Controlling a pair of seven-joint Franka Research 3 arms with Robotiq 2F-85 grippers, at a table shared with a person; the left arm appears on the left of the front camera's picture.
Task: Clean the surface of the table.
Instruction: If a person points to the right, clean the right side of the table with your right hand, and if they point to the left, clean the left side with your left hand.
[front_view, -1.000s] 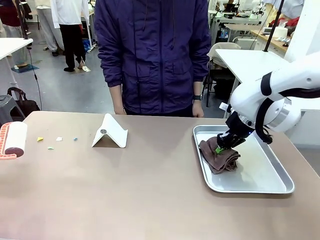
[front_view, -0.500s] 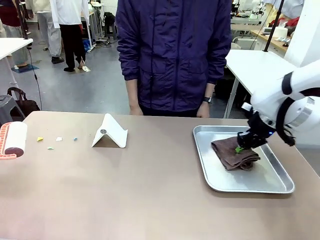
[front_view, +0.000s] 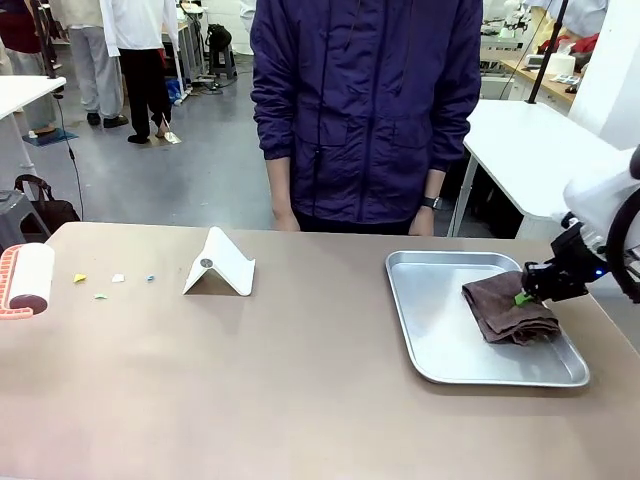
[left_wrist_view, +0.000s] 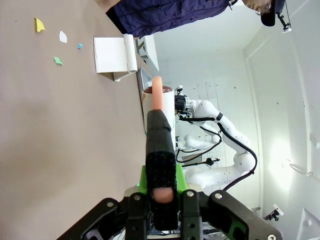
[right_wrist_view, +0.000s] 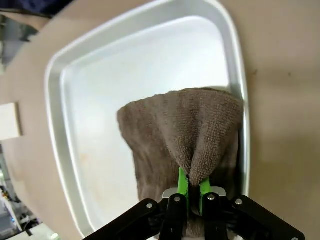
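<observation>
The cloth (front_view: 503, 316) at the right of the tray (front_view: 440, 325) on the table (front_view: 300, 390) is pinched shut by the right hand (front_view: 523, 298); the roller (left_wrist_view: 160, 97) is gripped by the left hand (left_wrist_view: 161, 172).

The front camera looks across the smooth brownish-tan table (front_view: 300, 400), with the shiny silver metal tray (front_view: 440, 340) at mid-distance. The right wrist camera hangs close above that tray (right_wrist_view: 125, 75), which both views share. The left wrist camera, rolled sideways, skims the tabletop well away from the tray.

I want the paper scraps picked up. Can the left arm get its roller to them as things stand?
Probably yes. The left gripper holds the roller close beside the scraps, with bare table between them. The white stand sits beyond the scraps, out of the way.
</observation>
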